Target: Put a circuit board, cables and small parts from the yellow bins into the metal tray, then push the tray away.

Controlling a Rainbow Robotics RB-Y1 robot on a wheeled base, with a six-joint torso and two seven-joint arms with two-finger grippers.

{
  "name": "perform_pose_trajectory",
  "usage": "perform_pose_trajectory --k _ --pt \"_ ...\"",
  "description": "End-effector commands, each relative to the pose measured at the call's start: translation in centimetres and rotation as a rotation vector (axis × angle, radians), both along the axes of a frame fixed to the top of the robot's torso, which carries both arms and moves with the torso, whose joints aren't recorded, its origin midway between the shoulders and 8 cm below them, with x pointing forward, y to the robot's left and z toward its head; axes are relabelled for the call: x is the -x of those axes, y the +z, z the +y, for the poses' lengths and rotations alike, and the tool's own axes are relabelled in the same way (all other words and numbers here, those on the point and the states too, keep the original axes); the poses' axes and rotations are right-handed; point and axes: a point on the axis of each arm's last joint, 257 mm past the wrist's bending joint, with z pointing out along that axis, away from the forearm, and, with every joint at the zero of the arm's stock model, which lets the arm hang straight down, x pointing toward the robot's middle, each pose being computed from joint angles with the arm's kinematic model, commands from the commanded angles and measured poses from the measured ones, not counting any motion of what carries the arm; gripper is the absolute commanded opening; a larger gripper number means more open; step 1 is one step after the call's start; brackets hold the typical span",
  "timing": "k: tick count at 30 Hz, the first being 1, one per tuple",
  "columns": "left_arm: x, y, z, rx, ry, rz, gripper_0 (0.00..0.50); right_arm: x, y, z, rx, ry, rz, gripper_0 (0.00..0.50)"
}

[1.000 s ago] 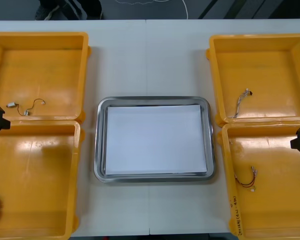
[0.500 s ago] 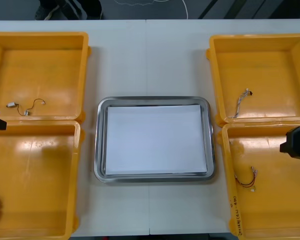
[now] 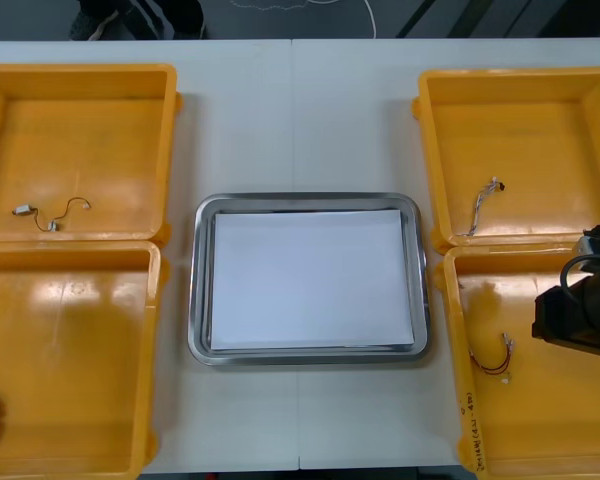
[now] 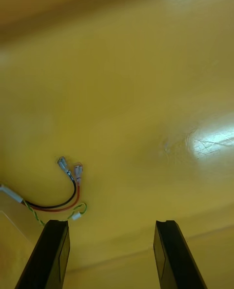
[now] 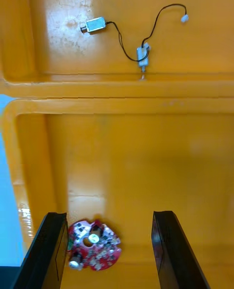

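Yellow bins (image 3: pixel 80 130) sit beside the metal tray (image 3: pixel 194 280), which is white inside. The right gripper (image 4: pixel 109 223) hangs wide open and empty over the near right bin (image 3: pixel 540 425), close to a red and black cable (image 4: pixel 63 196). The left gripper (image 5: pixel 109 216), open and empty too, hangs over the near left bin (image 3: pixel 70 350), one finger beside the red circuit board (image 5: pixel 93 252).

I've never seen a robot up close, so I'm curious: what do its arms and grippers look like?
The right gripper and the left gripper look alike: two flat, matte black fingers each, like narrow slabs with squared tips, no markings visible. From above, the right arm ends in a boxy black block with thin black wires looping beside it.
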Motion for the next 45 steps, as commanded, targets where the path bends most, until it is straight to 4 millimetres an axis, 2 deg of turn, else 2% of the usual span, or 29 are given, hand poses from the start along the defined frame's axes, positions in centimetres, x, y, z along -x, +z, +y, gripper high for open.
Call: perform_pose_trajectory --k 1,8,16,25,39,45 --pt "2.2 0.4 3.4 -0.135 -0.119 0.039 0.500 -0.1 -0.9 -0.3 0.024 -0.064 -0.017 0.500" --pt "3.9 -1.1 4.5 -0.169 -0.187 0.096 0.500 -1.1 -2.0 0.1 0.017 -0.072 -0.079 0.500" --pt "4.8 -3.2 5.4 -0.149 -0.283 0.165 0.500 -1.2 -3.2 1.3 -0.040 -0.074 -0.114 0.500" --pt "5.6 -5.3 4.4 -0.133 -0.399 0.221 0.500 -1.1 -4.4 1.7 -0.062 -0.087 -0.149 0.500" --pt "9.6 -9.6 3.7 -0.106 -0.460 0.360 0.500 -1.3 -6.0 3.9 -0.076 -0.133 -0.179 0.500" --pt "9.6 -11.3 3.3 -0.107 -0.494 0.337 0.500 -0.9 -6.6 4.3 -0.078 -0.141 -0.169 0.500"
